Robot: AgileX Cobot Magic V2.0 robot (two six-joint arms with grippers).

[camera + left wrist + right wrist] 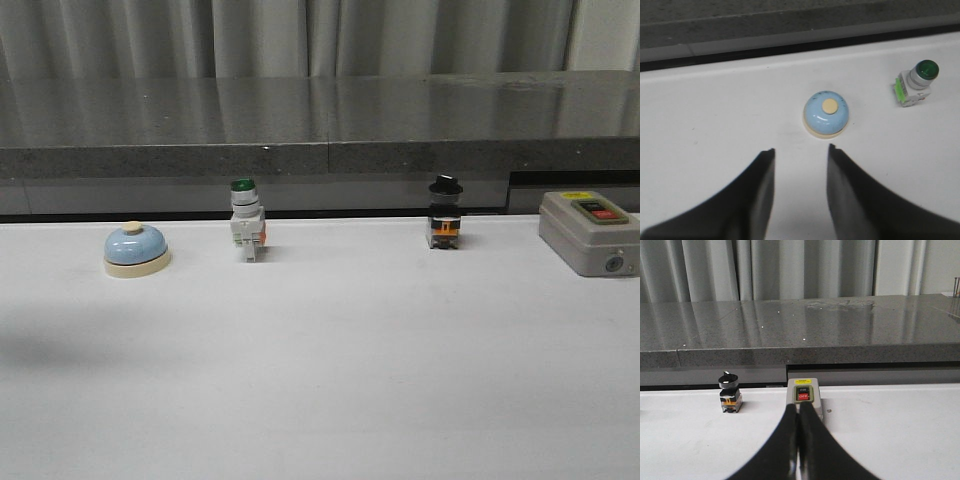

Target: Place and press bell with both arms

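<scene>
two black fingers of the left pincer [801, 192] fill the lower part of the left wrist view, spread apart and grasping nothing. just beyond the gap sits the bell [826, 114], upright on the white bench [715, 115], untouched. front view puts the bell [136, 249] at left centre, green-capped switch [246, 232] right of it, black-knob switch [445, 213] further right, grey box [590, 232] at the right edge. right pincer [799, 440] is clenched, empty, pointing toward the grey box [805, 395].
</scene>
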